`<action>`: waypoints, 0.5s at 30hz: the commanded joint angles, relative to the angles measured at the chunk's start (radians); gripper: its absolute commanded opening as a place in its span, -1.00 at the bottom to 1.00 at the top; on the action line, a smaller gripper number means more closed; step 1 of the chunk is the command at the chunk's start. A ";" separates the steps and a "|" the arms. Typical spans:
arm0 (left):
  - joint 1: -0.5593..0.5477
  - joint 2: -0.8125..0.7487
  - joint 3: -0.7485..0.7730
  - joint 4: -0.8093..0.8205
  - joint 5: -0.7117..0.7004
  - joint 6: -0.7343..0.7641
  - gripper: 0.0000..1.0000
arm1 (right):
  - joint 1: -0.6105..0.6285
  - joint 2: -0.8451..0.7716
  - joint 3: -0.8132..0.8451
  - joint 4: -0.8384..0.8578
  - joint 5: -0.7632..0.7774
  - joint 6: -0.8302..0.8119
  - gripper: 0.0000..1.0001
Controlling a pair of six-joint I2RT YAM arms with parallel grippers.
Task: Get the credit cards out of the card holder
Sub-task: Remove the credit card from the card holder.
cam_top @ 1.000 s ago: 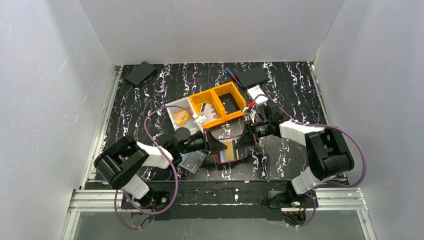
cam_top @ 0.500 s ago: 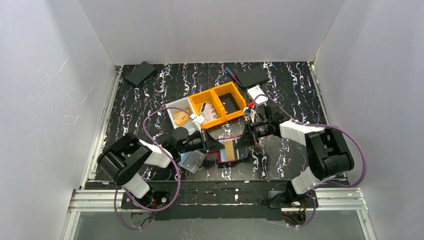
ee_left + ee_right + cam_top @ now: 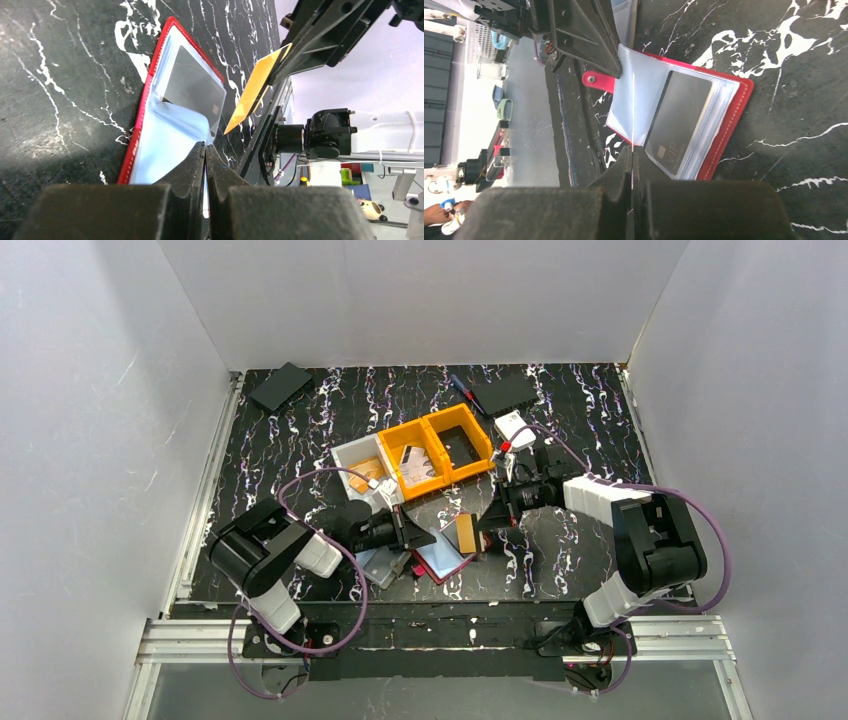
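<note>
- Working over a black marbled desk (image 3: 300, 440); all the action near the front edge, between the two arms.
- Left hand (image 3: 205, 150): fingers pressed together, apparently pinching a clear sleeve (image 3: 644, 90) of the card holder (image 3: 734, 120) at its near corner. Reads as an anchor grip, also fanning the sleeve up.
- Right hand (image 3: 632, 152): pinching an orange card (image 3: 255, 85) by one end, with the card out of the holder, tilted and raised above the holder's right end.
- Card holder: lying open, red cover down, sleeves up, between the two hands. Probably light, with floppy sleeves. Likely to skate on the slick desk if tugged, so keep the left pinch on while pulling.
- Orange card: thin, stiff, smooth. Looks secure in an edge-on pinch but could swivel or slip if bumped.
- Dark card (image 3: 679, 120): tucked in a clear pocket on one half of the holder, not yet removed. Same handling: light, rigid, slippery, too flat to grab by the face. Best to take it by whichever edge sticks out of the pocket mouth and draw it straight along the pocket, no twisting.
- Cannot tell whether more cards hide under the other sleeves.
</note>
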 commanded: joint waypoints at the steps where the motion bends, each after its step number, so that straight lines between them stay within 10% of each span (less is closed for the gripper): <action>1: 0.005 0.002 -0.012 -0.010 -0.031 -0.014 -0.99 | -0.015 -0.001 0.055 -0.059 0.021 -0.062 -0.97; 15: -0.002 -0.718 0.007 -0.707 -0.256 0.190 -0.06 | -0.045 -0.036 0.100 -0.200 -0.041 -0.222 -0.97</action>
